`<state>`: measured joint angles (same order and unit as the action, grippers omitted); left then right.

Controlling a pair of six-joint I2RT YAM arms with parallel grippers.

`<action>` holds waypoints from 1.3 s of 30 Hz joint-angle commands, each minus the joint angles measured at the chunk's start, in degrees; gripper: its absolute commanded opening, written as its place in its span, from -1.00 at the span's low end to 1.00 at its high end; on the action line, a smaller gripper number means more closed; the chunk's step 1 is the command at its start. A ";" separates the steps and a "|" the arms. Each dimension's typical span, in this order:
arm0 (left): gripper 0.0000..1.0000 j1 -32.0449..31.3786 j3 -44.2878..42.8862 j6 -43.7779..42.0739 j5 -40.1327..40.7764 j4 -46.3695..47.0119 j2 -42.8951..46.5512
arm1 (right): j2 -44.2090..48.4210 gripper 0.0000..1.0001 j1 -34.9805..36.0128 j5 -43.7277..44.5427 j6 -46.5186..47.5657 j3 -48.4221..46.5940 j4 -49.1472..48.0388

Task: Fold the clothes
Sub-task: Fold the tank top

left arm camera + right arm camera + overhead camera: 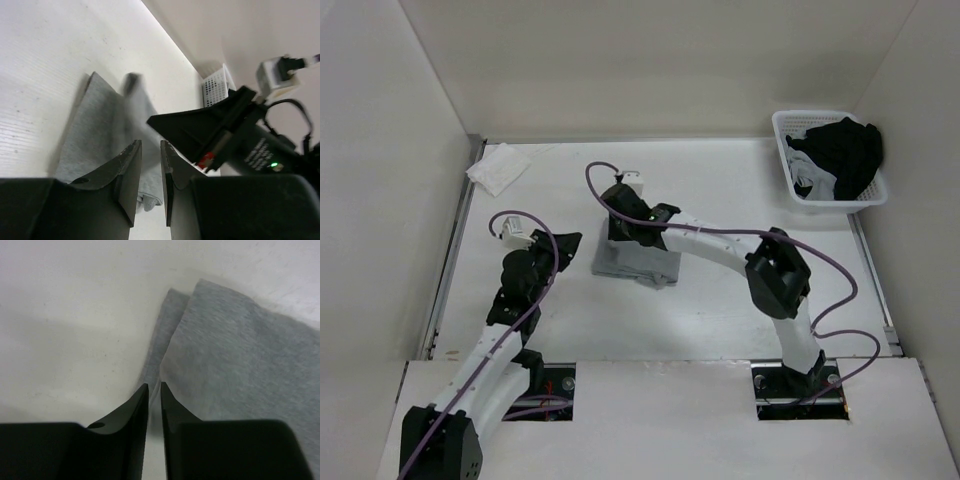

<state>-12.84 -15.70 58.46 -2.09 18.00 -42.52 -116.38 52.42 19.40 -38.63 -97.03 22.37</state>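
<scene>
The clothes (638,267), a light-grey knit garment, lie folded into a small stack in the middle of the table. My right gripper (624,234) reaches over the stack's far left part. In the right wrist view its jaws (154,386) stand a narrow gap apart, right at a folded edge of the grey cloth (240,365). My left gripper (570,241) hovers just left of the stack. Its fingers (151,145) are open with nothing between them, and the garment (97,125) lies beyond them on the table.
A white basket (788,150) at the back right holds a black garment (845,150). A small white cloth (498,168) lies at the back left. The right arm (235,135) crosses close in front of the left wrist camera. Walls enclose the table.
</scene>
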 commanded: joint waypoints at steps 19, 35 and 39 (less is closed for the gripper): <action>-0.59 -16.03 -10.05 0.25 4.55 18.38 -35.50 | 10.66 -0.86 -13.09 -26.23 -2.93 28.13 -35.80; -0.59 -14.10 1.55 0.61 4.81 22.52 -38.97 | -6.31 -0.77 -20.21 -31.70 -12.25 16.01 -34.50; -0.55 -14.10 2.43 0.08 5.95 19.02 -29.31 | -6.23 -0.76 -20.30 -31.61 -12.78 14.33 -34.85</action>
<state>-27.31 -13.78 59.11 2.46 37.85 -78.43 -122.74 32.01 -11.90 -50.30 -79.59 -11.92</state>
